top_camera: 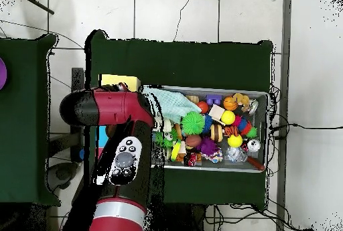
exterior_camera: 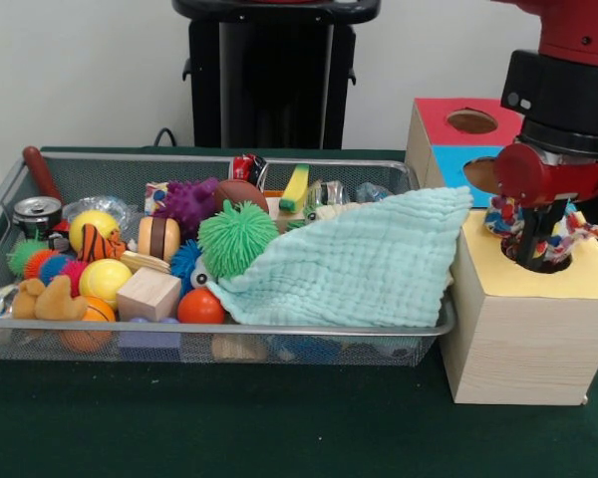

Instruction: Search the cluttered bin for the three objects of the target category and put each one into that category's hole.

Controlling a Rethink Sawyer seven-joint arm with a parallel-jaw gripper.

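While the gripper (exterior_camera: 531, 257) dips into the hole (exterior_camera: 550, 261) of the yellow-topped wooden box (exterior_camera: 523, 339), a knotted rope toy (exterior_camera: 576, 231) at its fingers, a green cloth (exterior_camera: 364, 261) drapes the cluttered bin (exterior_camera: 80, 344).

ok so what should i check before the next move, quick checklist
1. End effector over the yellow-topped box's hole: ok, it reaches down into it.
2. Rope toy lined up with the hole: ok, at its rim.
3. End effector open or shut: cannot tell.
4. Toy released: cannot tell.
5. Bin contents visible for the next search: not ok, a mint green cloth covers its right side.
6. Cloth clear of the box: not ok, it drapes against it.
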